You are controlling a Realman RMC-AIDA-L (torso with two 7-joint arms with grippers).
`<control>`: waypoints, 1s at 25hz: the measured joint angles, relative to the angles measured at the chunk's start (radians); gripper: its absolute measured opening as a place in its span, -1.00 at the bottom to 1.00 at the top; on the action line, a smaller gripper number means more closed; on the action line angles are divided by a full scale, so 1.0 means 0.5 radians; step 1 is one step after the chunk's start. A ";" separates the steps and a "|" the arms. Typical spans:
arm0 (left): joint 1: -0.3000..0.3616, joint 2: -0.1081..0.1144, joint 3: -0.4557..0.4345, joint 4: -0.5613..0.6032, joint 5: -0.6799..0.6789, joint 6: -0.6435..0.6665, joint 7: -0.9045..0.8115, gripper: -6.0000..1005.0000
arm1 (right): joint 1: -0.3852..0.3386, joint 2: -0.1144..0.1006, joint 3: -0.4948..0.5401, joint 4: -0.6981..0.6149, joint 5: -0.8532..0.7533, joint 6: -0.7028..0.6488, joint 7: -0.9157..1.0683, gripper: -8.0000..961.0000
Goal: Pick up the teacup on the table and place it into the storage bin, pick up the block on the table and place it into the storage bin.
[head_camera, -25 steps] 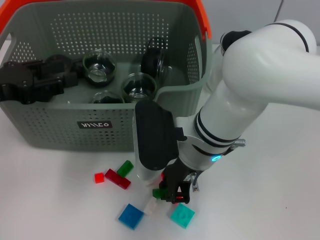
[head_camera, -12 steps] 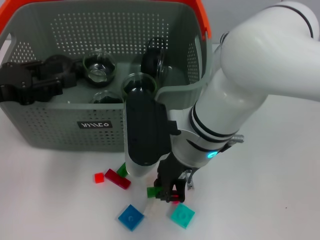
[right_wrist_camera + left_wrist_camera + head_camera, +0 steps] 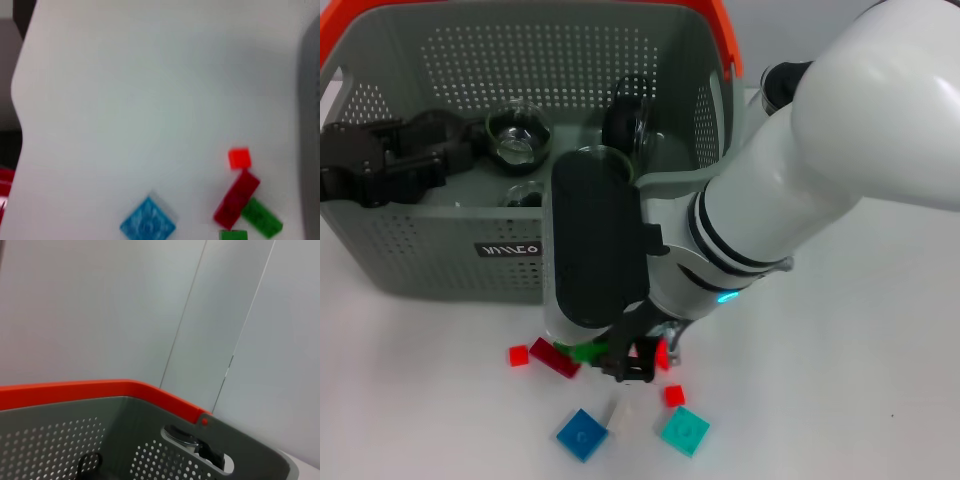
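While my right arm reaches down across the front of the storage bin, I can see its gripper low over the white table, with its dark fingers clamped on a small green block. A small red piece shows at the other side of the fingers; I cannot tell whether it is held too. The held block sits just in front of the bin's front wall, outside the bin.

More blocks lie on the table near the gripper: a small red square, a dark red bar just beside the held green block, a blue square, a pale piece, a teal square and another small red one. In the right wrist view I see the blue square, the red square, the dark red bar and a green bar touching it.

Inside the bin, glass teacups rest on the floor, one of them partly hidden behind my right forearm. The orange handle runs over the bin's right corner.

My left gripper hovers above the bin at its left side, near the teacups; I cannot tell how its fingers stand. Its wrist view shows the bin's orange rim and perforated grey wall.
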 joint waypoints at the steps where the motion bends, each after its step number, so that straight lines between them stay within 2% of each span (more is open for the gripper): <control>1: -0.001 0.000 0.000 0.000 -0.001 0.000 0.000 0.24 | -0.016 0.000 0.007 -0.037 0.000 0.011 0.000 -0.57; 10: -0.005 -0.006 0.000 0.000 -0.002 0.000 0.000 0.24 | -0.171 0.000 0.201 -0.390 0.019 0.164 0.001 -0.57; 16: -0.005 -0.006 0.000 0.000 -0.002 0.000 0.000 0.24 | -0.218 -0.003 0.312 -0.543 0.093 0.271 0.002 -0.57; 22: -0.005 -0.007 0.000 0.000 -0.002 -0.003 0.003 0.24 | -0.204 -0.009 0.461 -0.572 0.174 0.378 0.024 -0.57; 25: -0.005 -0.006 0.000 0.000 -0.002 -0.004 0.003 0.24 | -0.152 -0.008 0.579 -0.463 0.159 0.439 0.055 -0.57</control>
